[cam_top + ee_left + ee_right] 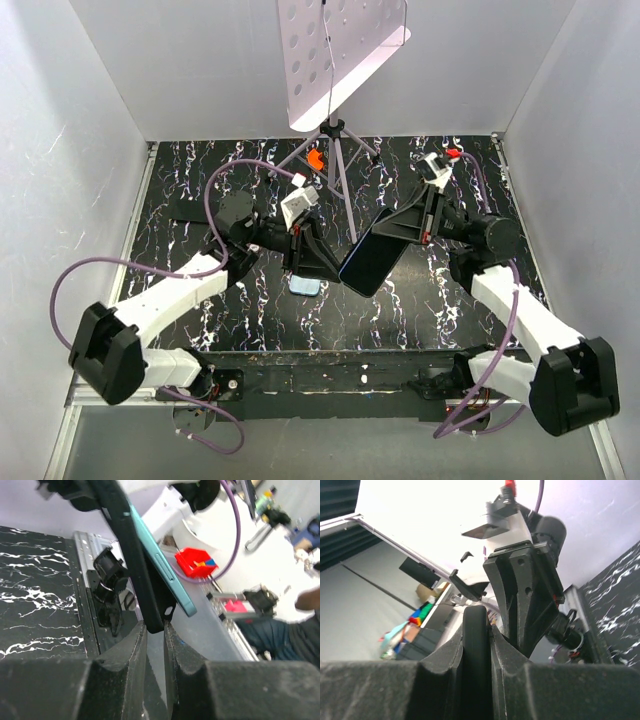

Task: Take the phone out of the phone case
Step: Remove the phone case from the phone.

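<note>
Two arms meet over the middle of the black marbled table [420,300], each with its fingers closed on something.

The right gripper [397,230] is clamped on the phone [370,255]. From above, the phone shows as a glossy dark slab, tilted, with its upper end in the fingers and its lower corner pointing at the left arm. In the right wrist view the phone [476,630] stands edge-on as a thin black strip with a rounded top, pinched tight in the right gripper [477,625].

The left gripper [318,265] is clamped on the phone case [305,286], and a small light blue patch on the table shows from above, just below the fingers. From that view, the dark fingers lie between this patch and the phone's lower corner. The left wrist view shows a thin dark edge held in the left gripper [155,627], with the blue side of the phone running flush along it. The phone's side buttons and a rounded corner are in sight. I cannot tell what the dark edge belongs to.

A tripod [335,150] carrying a perforated white board [330,50] stands at the far side of the table.
</note>
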{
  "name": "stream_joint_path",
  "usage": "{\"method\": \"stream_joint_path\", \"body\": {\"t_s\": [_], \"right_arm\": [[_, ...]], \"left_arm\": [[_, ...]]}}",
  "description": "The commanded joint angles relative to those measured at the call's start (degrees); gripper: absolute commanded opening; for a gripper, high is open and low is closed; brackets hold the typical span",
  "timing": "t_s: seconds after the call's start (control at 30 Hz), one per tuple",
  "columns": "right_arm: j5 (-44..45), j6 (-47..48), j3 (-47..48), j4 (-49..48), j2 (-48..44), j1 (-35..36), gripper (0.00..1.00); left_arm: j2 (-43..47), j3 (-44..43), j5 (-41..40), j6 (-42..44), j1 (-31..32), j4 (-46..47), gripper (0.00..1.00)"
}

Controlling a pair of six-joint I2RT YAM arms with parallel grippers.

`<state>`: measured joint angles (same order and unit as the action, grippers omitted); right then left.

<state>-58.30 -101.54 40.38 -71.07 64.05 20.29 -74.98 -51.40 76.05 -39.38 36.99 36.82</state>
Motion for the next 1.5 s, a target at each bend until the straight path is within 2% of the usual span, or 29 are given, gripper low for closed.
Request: {"method": "stream_joint_path", "body": {"t_s": [0.0,0.07,0.13,0.3,0.37,0.5,0.57,0.63,0.7,0.77,0.8,0.87,0.9,0.97,1.07,1.13,1.2,1.23,1.3,1.37,1.47], "right_arm": [[9.60,-0.55,1.89,5.62,-9.46,5.54,0.01],[13.28,6.40,1.72,13.20,-11.66,6.33,0.01],[13.83,10.29,2.59,16.74,-11.67,6.69,0.01],[17.78,12.14,2.51,14.37,-9.39,8.79,0.01],[20.50,15.91,2.25,16.04,-9.73,10.11,0.01],[22.97,20.85,3.30,21.22,-10.53,11.26,0.01],[24.19,21.64,3.65,22.98,-11.23,11.70,0.01],[26.39,21.91,3.83,26.40,-12.28,11.87,0.01],[28.94,19.55,3.48,26.86,-12.90,12.05,0.01],[30.87,14.20,2.34,23.37,-12.29,12.31,0.01],[31.75,11.39,1.46,20.82,-11.85,12.66,0.01],[34.47,5.59,-0.38,16.86,-11.41,13.72,0.01],[35.62,3.82,-1.26,15.88,-11.23,14.24,0.01],[37.90,1.00,-2.67,15.18,-11.41,15.21,0.01],[39.67,-0.77,-4.08,13.85,-11.67,15.48,0.01],[38.88,1.59,-3.47,15.15,-11.93,15.48,0.01],[37.14,5.88,-2.07,20.25,-12.20,15.39,0.01],[35.56,8.35,-1.19,21.49,-12.20,14.52,0.01],[35.71,13.45,-1.01,25.35,-13.51,13.55,0.01],[35.89,17.67,-1.35,28.87,-15.09,11.27,0.01],[34.14,20.41,-1.44,32.04,-16.06,7.40,0.01]], "left_arm": [[1.14,1.64,-35.52,5.48,-1.40,-18.38,0.00],[2.90,4.63,-35.53,-1.72,-1.05,-12.68,0.03],[4.31,6.65,-37.54,-7.36,-0.17,-9.58,0.13],[3.88,6.66,-38.78,-12.82,3.08,-11.06,0.22],[3.09,7.53,-38.09,-15.01,4.05,-8.01,0.26],[0.89,9.91,-36.15,-19.95,5.37,-0.18,0.24],[0.80,10.44,-36.59,-18.29,5.81,-1.30,0.15],[1.06,11.05,-37.29,-14.79,6.51,-1.57,0.11],[2.55,10.71,-41.22,-7.25,7.30,-8.30,0.01],[5.44,10.53,-52.34,4.16,9.05,-16.13,0.00],[7.11,11.66,-57.54,9.27,9.58,-16.77,0.00],[10.19,15.17,-71.41,18.24,11.34,-14.33,0.00],[10.64,16.84,-75.13,21.94,11.43,-12.06,0.00],[9.33,15.99,-83.41,25.91,11.43,-13.25,0.00],[9.76,14.92,-83.70,26.20,11.35,-13.18,0.00],[9.85,14.32,-81.78,24.26,11.35,-13.08,0.00],[9.77,11.60,-77.31,22.86,11.35,-18.94,0.00],[9.85,10.36,-76.06,21.63,11.35,-21.76,0.02],[10.38,9.22,-71.24,18.39,11.35,-27.56,0.25],[11.95,9.03,-65.79,16.27,11.35,-32.66,0.39],[16.08,10.70,-58.23,14.33,11.35,-36.46,0.53]]}}
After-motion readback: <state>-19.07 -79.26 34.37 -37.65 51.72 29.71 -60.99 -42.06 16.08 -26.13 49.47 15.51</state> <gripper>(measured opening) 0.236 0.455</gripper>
